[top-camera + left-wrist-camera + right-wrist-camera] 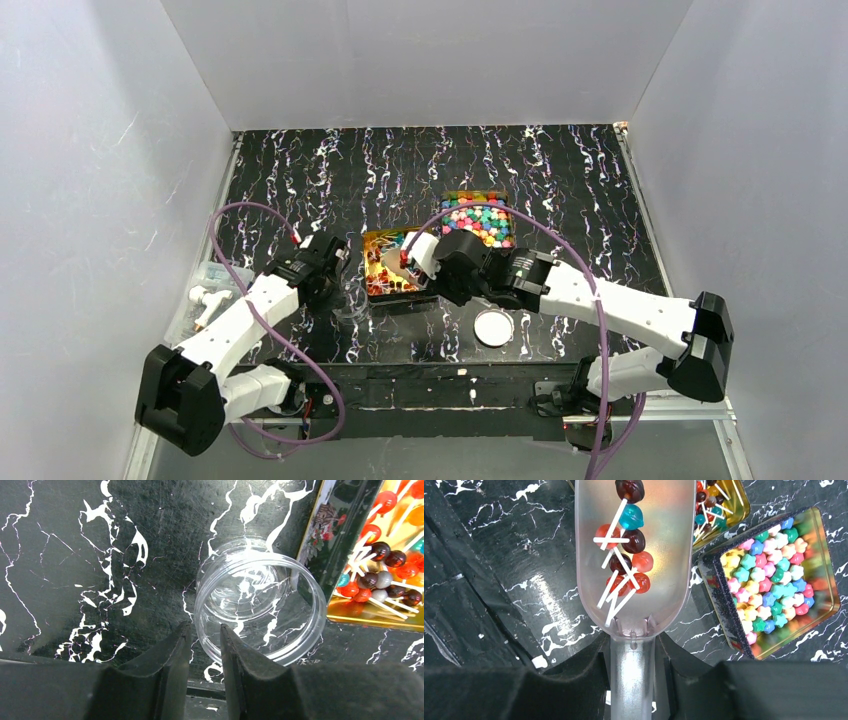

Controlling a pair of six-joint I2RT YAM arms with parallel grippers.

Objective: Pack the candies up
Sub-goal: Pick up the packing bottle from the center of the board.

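Observation:
The candies here are round lollipops on white sticks and small star-shaped sweets. My right gripper is shut on the handle of a clear scoop, which holds several red, dark and blue lollipops. In the top view the scoop hangs over the lollipop tin, with the right gripper beside it. A second gold tin to the right is full of star sweets. My left gripper is closing across the near wall of an upright clear jar, one finger inside and one outside.
A round white lid lies near the front edge, right of centre. A clear bag with white parts sits at the left wall. The lollipop tin stands right beside the jar. White walls enclose the black marbled table.

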